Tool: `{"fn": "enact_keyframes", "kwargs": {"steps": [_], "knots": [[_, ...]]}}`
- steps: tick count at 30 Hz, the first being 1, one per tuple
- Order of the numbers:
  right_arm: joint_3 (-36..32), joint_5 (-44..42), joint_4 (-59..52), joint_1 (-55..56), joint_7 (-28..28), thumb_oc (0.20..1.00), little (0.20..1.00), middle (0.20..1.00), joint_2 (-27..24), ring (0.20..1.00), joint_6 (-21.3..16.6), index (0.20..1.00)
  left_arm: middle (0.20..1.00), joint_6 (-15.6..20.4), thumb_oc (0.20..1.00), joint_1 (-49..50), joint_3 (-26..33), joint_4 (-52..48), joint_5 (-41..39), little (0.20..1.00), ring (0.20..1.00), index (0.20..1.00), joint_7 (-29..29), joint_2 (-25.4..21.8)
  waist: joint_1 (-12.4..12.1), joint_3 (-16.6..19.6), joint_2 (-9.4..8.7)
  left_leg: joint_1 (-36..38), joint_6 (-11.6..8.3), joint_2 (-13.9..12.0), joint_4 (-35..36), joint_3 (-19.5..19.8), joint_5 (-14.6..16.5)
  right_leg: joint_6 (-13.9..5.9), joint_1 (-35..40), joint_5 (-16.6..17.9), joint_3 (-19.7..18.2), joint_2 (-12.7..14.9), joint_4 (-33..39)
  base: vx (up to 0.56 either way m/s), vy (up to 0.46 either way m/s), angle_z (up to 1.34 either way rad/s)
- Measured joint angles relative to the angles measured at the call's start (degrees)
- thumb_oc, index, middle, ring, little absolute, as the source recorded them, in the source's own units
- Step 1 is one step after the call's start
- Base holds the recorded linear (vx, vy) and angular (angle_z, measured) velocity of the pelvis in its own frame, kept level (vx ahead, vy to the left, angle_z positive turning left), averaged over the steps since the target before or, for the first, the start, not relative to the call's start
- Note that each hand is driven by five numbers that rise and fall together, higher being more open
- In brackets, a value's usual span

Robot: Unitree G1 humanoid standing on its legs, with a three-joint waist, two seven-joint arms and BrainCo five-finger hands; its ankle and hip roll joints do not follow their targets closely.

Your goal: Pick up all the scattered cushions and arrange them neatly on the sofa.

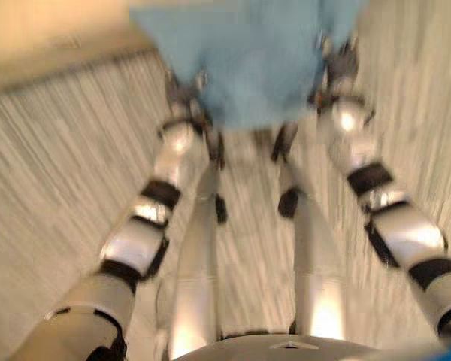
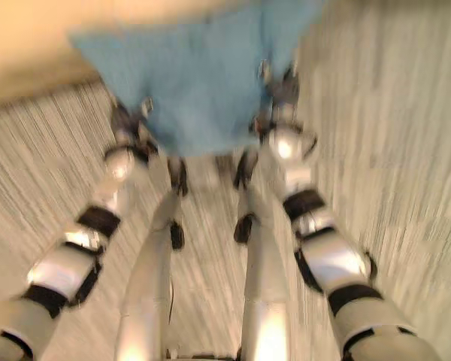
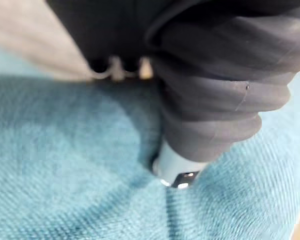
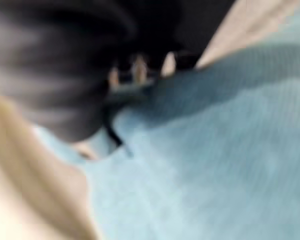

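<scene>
Nearest the wrist cameras: teal weave of the blue cushion (image 3: 90, 190), pressed up against both hands. Left hand (image 1: 182, 94) and right hand (image 1: 338, 71) clamp it from opposite sides, held above the striped floor (image 1: 60, 188); fingers hidden against the fabric, so cannot tell their curl. A beige edge (image 1: 52, 30), possibly the sofa, lies just beyond. Judgement: cushion lifted, placement not yet done; other cushions unaccounted for.

The cushion (image 1: 244, 64) sits between left hand (image 1: 182, 94) and right hand (image 1: 340, 64).
</scene>
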State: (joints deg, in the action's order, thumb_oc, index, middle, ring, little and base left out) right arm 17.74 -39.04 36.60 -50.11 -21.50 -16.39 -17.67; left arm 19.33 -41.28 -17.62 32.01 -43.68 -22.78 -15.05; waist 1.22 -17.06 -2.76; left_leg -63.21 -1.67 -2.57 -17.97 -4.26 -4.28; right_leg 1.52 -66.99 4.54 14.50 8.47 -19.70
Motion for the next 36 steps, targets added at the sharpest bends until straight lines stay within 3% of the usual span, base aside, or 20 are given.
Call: {"fn": "enact_keyframes", "kwargs": {"steps": [1, 6, 14, 18, 21, 25, 26, 27, 28, 29, 34, 36], "knots": [[-0.70, 0.44, -4.83, 3.50, 0.11, 0.200, 0.200, 0.200, 0.11, 0.200, -0.03, 0.200, 0.200, 0.11, 0.200, 3.76, 1.76, -4.09, 0.50, 0.200, 0.200, 0.200, 0.14, 1.49, -0.24, -0.02, -0.03, 3.34, -0.31, 0.07, 2.13, -0.03, -0.49, -0.18, 2.94, 0.12, 0.20, -0.08, 1.26, 0.05, -0.049, 0.01], [1.33, 4.52, -10.65, 13.15, 3.12, 0.200, 0.200, 0.200, 1.71, 0.200, 0.17, 0.200, 0.200, 0.89, 0.200, 15.52, 4.23, -6.37, 0.48, 0.200, 0.200, 0.200, 1.79, 4.48, -1.00, -0.04, 0.25, 20.08, -0.96, 0.16, 8.62, 0.38, -1.14, -0.27, 17.55, -1.83, 1.12, -0.35, 2.95, 0.02, -0.022, 0.03], [0.98, 7.03, -12.60, 19.47, 6.75, 0.200, 0.200, 0.200, 2.43, 0.200, 0.55, 0.200, 0.200, 2.02, 0.200, 23.58, 4.52, -8.77, 0.54, 0.200, 0.200, 0.200, 6.09, 4.35, -3.24, 0.15, 2.05, 35.95, -1.39, -0.19, 15.49, 2.37, -2.31, 0.00, 33.27, -2.85, 4.07, -1.20, 6.88, 0.06, -0.033, 0.11], [0.94, 11.49, -17.25, 29.03, 10.09, 0.200, 0.200, 0.200, 1.64, 0.200, 2.08, 0.200, 0.200, 1.18, 0.200, 35.16, 4.78, -13.77, 3.23, 0.200, 0.200, 0.200, 9.19, 3.39, -3.94, 1.09, 4.48, 48.68, -1.89, -0.99, 19.59, 4.85, -1.98, -1.27, 49.02, -3.59, 7.71, -2.77, 14.01, 0.13, -0.033, 0.31], [0.58, 13.60, -18.27, 30.79, 11.51, 0.200, 0.200, 0.200, -0.14, 0.200, 2.77, 0.200, 0.200, 0.77, 0.200, 38.53, 5.88, -15.67, 4.48, 0.200, 0.200, 0.200, 10.74, 3.45, -5.20, 2.92, 6.44, 50.65, -2.64, -0.96, 20.07, 6.17, -1.45, -1.91, 53.38, -3.19, 9.78, -3.07, 16.40, 0.11, -0.026, 0.34], [-0.67, 15.76, -18.90, 33.60, 12.50, 0.200, 0.200, 0.200, -0.95, 0.200, 3.98, 0.200, 0.200, -0.06, 0.200, 40.10, 5.56, -16.06, 4.94, 0.200, 0.200, 0.200, 11.67, 3.77, -5.48, 3.73, 7.50, 52.18, -2.64, -0.46, 19.62, 7.96, -1.48, -2.58, 57.99, -3.79, 13.77, -2.87, 17.99, 0.05, 0.033, 0.61], [-1.52, 16.26, -19.48, 34.74, 12.95, 0.200, 0.200, 0.200, -1.06, 0.200, 4.66, 0.200, 0.200, -0.59, 0.200, 40.15, 5.57, -16.03, 4.94, 0.200, 0.200, 0.200, 11.99, 4.08, -5.05, 3.77, 7.63, 51.88, -4.00, -0.71, 19.41, 4.07, 0.27, -2.05, 59.84, -3.68, 16.29, -2.03, 18.42, 0.06, 0.046, 0.59], [-1.59, 16.33, -19.50, 35.12, 12.92, 0.200, 0.200, 0.200, -1.00, 0.200, 4.82, 0.200, 0.200, -0.83, 0.200, 40.21, 5.60, -15.99, 4.94, 0.200, 0.200, 0.200, 12.21, 4.19, -5.01, 3.90, 7.66, 52.21, -3.43, -1.57, 19.11, 1.52, 0.79, -1.82, 60.34, -3.79, 16.53, -2.00, 18.60, 0.14, 0.012, 0.81], [-1.80, 16.50, -19.56, 36.25, 12.97, 0.200, 0.200, 0.200, -1.88, 0.200, 4.86, 0.200, 0.200, -1.23, 0.200, 40.91, 5.61, -15.99, 4.88, 0.200, 0.200, 0.200, 13.17, 5.07, -4.82, 4.61, 8.08, 52.69, -2.21, -3.83, 17.90, -6.95, 0.09, -2.74, 62.03, -4.69, 17.88, -1.64, 18.31, 0.18, 0.055, 0.41], [-1.76, 16.63, -19.55, 36.47, 13.03, 0.200, 0.200, 0.200, -1.71, 0.200, 4.96, 0.200, 0.200, -1.23, 0.200, 41.61, 5.69, -15.99, 4.84, 0.200, 0.200, 0.200, 13.63, 5.21, -5.38, 5.20, 7.85, 52.94, -1.13, -3.49, 17.54, -7.72, 0.29, -3.66, 62.23, -5.33, 17.68, -1.06, 17.68, 0.21, 0.115, 0.34], [-1.18, 16.64, -19.71, 37.90, 13.75, 0.200, 0.200, 0.200, 1.15, 0.200, 6.97, 0.200, 0.200, -2.71, 0.200, 47.43, 5.78, -16.04, 4.39, 0.200, 0.200, 0.200, 13.99, 5.32, -5.87, 8.23, 5.55, 58.40, -0.11, -0.59, 19.33, -7.50, 0.61, -5.30, 67.17, -5.91, 17.70, 0.98, 17.94, 0.07, 0.097, 0.10], [-1.69, 16.71, -20.19, 38.33, 14.40, 0.200, 0.200, 0.200, 1.82, 0.200, 6.99, 0.200, 0.200, -3.79, 0.200, 47.95, 5.81, -16.04, 4.28, 0.200, 0.200, 0.200, 14.19, 4.90, -7.04, 10.19, 3.07, 58.70, 0.10, 0.53, 19.28, -7.34, 0.60, -6.05, 68.32, -6.41, 17.82, 1.97, 18.46, 0.07, 0.352, 0.29]]}}
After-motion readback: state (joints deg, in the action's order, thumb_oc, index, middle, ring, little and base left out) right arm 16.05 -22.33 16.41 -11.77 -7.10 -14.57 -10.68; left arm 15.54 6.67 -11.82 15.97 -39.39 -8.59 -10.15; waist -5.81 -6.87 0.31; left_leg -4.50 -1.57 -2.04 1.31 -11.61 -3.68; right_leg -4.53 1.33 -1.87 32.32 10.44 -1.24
